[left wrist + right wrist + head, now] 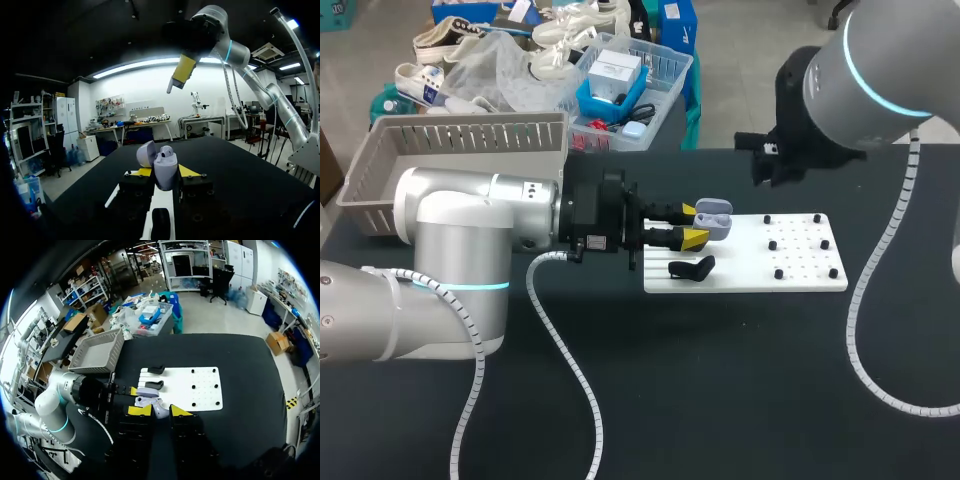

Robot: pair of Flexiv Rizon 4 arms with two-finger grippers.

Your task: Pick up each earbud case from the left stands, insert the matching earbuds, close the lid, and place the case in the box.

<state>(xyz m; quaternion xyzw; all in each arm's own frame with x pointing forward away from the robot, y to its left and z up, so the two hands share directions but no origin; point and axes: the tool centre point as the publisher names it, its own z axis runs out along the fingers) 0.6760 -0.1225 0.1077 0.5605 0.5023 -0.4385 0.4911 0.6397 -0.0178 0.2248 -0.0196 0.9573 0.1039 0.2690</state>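
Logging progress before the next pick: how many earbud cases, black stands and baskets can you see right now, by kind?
Earbud case: 1, lid open, in the left tool
Black stands: 2
Grey basket: 1
Total: 4

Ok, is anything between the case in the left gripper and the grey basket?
Nothing loose shows. The case, held in the left gripper at the white board, has only the left arm between it and the grey basket.
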